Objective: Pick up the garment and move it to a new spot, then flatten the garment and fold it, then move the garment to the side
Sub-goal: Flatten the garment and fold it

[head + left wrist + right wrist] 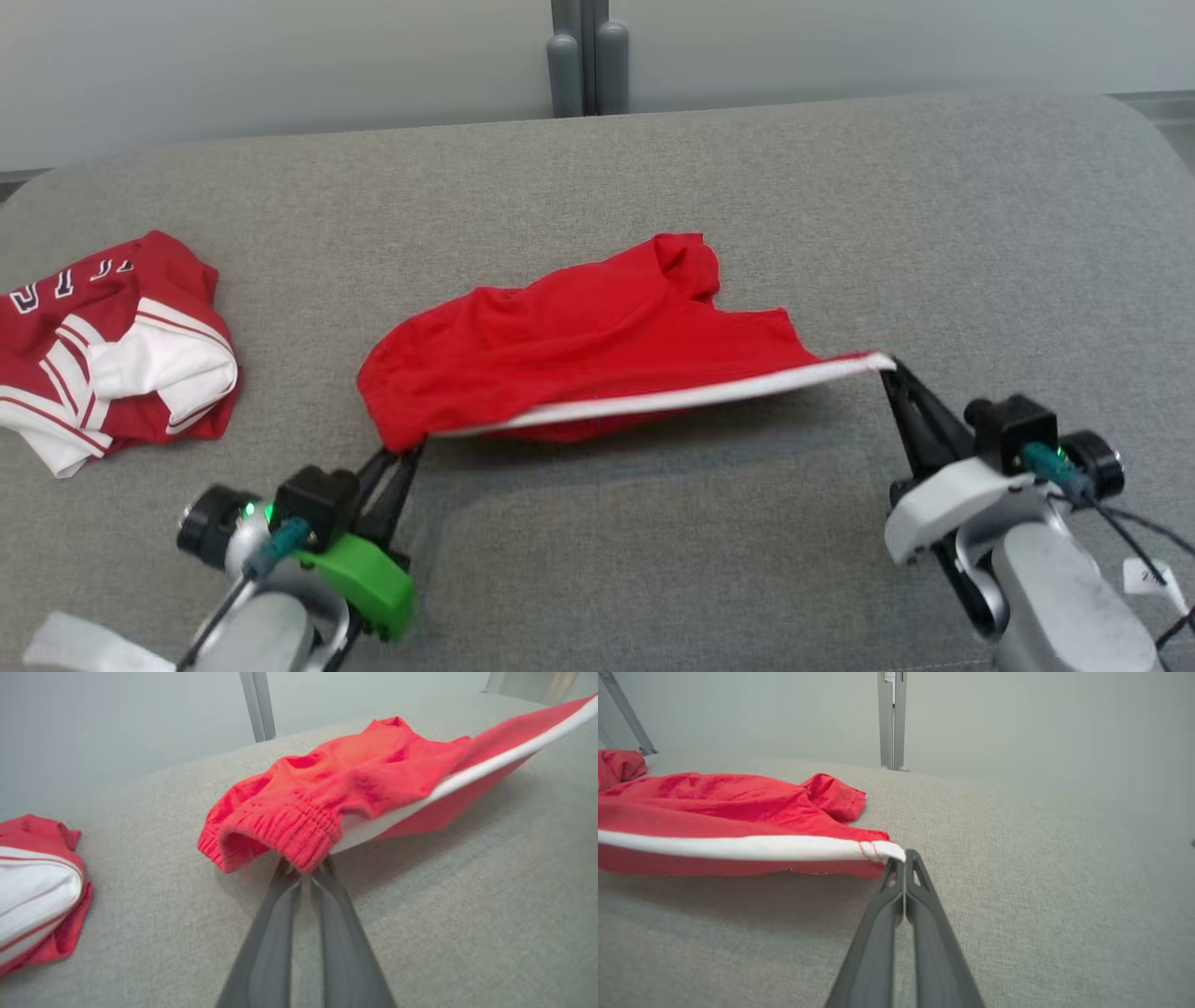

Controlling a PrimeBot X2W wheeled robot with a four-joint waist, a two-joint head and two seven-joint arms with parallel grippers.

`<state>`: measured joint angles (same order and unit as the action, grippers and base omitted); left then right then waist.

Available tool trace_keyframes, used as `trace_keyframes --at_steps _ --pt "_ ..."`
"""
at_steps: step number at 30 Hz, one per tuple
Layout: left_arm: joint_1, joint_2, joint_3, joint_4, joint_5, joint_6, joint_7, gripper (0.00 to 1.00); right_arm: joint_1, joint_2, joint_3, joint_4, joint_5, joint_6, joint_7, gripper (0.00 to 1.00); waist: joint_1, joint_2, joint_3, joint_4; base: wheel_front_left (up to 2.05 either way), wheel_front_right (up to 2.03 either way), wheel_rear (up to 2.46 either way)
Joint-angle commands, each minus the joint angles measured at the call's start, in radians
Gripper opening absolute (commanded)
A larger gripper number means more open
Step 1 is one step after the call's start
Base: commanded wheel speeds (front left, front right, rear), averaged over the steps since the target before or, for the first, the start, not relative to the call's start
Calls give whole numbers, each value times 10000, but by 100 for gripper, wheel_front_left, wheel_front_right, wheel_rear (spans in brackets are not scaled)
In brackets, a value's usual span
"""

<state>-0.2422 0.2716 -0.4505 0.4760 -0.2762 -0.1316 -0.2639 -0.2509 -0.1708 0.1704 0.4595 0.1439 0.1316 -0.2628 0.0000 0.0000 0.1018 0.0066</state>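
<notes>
— On the desk [934,233], where's the garment [579,345]?
— At its middle, stretched between both arms, near edge lifted, far part resting.
— Grips?
— The left end effector [406,450] is clenched on the ribbed band; the right end effector [889,367] pinches the white hem's tip.
— Left edge?
— Crumpled red-white cloth [121,355], possibly a jersey.
</notes>
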Motion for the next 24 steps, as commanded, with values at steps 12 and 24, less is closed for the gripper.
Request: trace_keyframes --at_steps 12,24 --pt "-7218 2473 -4069 379 -3110 22 1027 0 -5733 -1181 643 195 102 -18 -30 0 0 0 2375 53 0 0 0" --pt "-13578 2081 -4998 2128 -2619 22 164 0 -11943 -1234 -343 1996 -1872 -18 -30 0 0 0 4599 -141 0 0 0"
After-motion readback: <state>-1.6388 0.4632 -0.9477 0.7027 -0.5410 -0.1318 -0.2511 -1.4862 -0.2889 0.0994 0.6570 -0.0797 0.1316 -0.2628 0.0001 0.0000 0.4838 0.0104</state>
